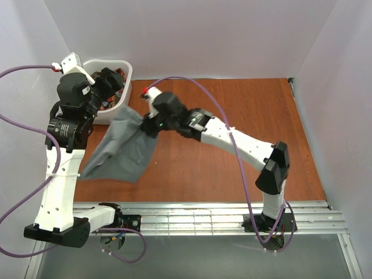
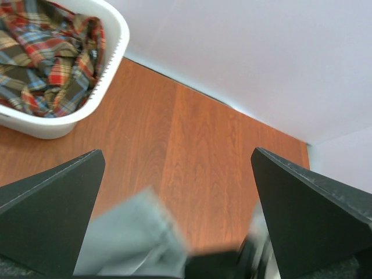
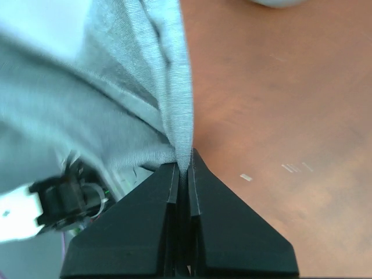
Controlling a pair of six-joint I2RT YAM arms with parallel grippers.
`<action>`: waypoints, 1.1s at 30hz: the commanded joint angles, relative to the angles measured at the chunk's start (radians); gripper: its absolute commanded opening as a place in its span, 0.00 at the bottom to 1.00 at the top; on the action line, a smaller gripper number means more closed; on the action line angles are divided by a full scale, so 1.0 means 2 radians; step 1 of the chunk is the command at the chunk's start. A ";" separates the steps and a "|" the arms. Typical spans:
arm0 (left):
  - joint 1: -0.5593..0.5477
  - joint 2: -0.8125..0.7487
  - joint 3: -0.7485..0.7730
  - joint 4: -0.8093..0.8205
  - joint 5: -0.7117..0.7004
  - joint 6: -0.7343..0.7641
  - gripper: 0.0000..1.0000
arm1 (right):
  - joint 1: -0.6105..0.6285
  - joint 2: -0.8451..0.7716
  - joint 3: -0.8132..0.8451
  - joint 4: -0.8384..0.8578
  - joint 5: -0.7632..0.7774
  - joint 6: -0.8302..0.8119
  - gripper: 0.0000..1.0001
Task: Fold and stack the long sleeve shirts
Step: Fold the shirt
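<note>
A plain grey long sleeve shirt (image 1: 123,151) hangs above the left side of the wooden table, and my right gripper (image 1: 147,123) is shut on its upper edge. The right wrist view shows the jaws (image 3: 183,165) pressed together on a fold of that grey cloth (image 3: 116,99). My left gripper (image 1: 108,80) is raised beside the basket, open with nothing between its fingers (image 2: 177,152); the grey shirt (image 2: 128,238) shows blurred below it. The plaid shirt (image 2: 46,58) lies crumpled in the basket, and a small part of this plaid shirt (image 1: 118,75) peeks out from above.
The white plastic laundry basket (image 1: 126,71), its rim (image 2: 118,40) close to my left gripper, stands in the far left corner. White walls enclose the brown table (image 1: 232,145) on three sides. A metal rail (image 1: 197,218) runs along the near edge by the arm bases.
</note>
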 commanded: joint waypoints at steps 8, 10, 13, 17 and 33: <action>0.001 -0.012 -0.137 0.051 0.168 0.016 0.97 | -0.171 -0.151 -0.407 0.185 -0.132 0.200 0.01; 0.001 -0.011 -0.165 0.058 0.205 0.012 0.97 | -0.193 -0.165 -0.498 0.232 -0.140 0.213 0.01; 0.001 -0.009 -0.213 0.078 0.253 0.006 0.97 | -0.238 -0.178 -0.574 0.264 -0.155 0.221 0.01; 0.001 -0.012 -0.258 0.098 0.304 0.000 0.95 | -0.297 -0.201 -0.631 0.277 -0.164 0.218 0.01; -0.066 -0.092 -0.459 0.129 0.320 -0.079 0.89 | -0.347 -0.323 -0.686 0.181 -0.110 0.058 0.59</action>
